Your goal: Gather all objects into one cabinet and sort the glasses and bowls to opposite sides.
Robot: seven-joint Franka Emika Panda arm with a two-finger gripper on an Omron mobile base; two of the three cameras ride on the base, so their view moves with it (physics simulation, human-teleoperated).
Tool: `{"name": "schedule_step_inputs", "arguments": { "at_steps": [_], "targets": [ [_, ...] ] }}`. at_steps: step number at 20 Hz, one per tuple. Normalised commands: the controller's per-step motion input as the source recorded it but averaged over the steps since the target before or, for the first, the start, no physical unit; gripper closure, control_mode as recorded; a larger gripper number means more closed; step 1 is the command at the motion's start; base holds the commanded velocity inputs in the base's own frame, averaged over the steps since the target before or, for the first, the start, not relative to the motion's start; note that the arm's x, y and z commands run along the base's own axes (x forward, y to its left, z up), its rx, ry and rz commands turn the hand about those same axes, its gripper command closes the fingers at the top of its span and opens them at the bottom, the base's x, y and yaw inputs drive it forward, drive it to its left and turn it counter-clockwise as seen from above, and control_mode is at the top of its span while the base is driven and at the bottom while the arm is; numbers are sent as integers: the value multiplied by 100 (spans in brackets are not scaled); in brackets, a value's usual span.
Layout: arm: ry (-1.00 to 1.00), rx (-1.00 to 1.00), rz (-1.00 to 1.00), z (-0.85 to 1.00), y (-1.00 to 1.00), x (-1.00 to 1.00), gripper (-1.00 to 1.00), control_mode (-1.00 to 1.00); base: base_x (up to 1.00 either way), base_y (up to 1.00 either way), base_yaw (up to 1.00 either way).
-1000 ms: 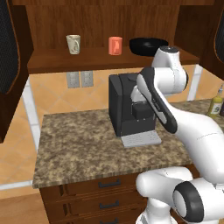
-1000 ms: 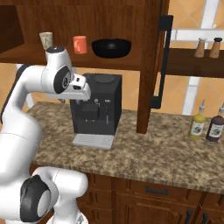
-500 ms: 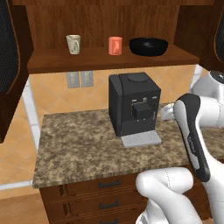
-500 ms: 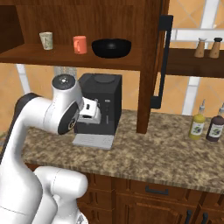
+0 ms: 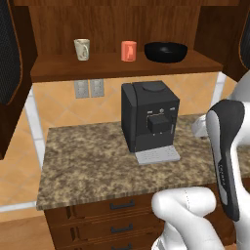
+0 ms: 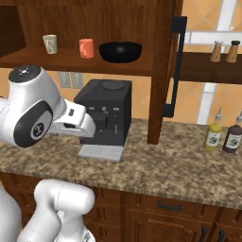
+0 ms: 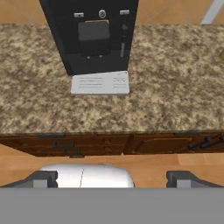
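The cabinet (image 5: 122,66) is reddish-brown wood with a smooth, faintly satin grain, and the bowl (image 5: 166,51) on its shelf is glossy black, while the cream mug (image 5: 82,49) and the salmon-orange mug (image 5: 129,51) look matt, like glazed ceramic. The counter (image 5: 88,161) is speckled brown stone with a polished face. The coffee machine (image 5: 149,119) is matt black plastic over a pale grey, metal-looking drip tray (image 7: 100,83).

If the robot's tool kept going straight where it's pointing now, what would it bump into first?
Probably the speckled brown granite counter, close to the black coffee machine's grey drip tray. The open tool points down there; depth is hard to judge.
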Motion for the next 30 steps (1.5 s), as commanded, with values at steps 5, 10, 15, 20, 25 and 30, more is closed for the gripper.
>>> {"name": "schedule_step_inputs", "arguments": {
  "at_steps": [5, 10, 15, 20, 25, 30],
  "targets": [
    [0, -5, 0, 0, 0, -10, -100, -100, 0, 0, 0],
    [0, 0, 0, 0, 0, 0, -100, -100, 0, 0, 0],
    [1, -1, 0, -4, 0, 0, -100, -100, 0, 0, 0],
    [0, 0, 0, -2, 0, 0, -100, -100, 0, 0, 0],
    [0, 0, 0, -2, 0, 0, -100, 100, -15, -8, 2],
    [0, 0, 0, 0, 0, 0, -100, 100, -100, -78, 6]
  ]
}}
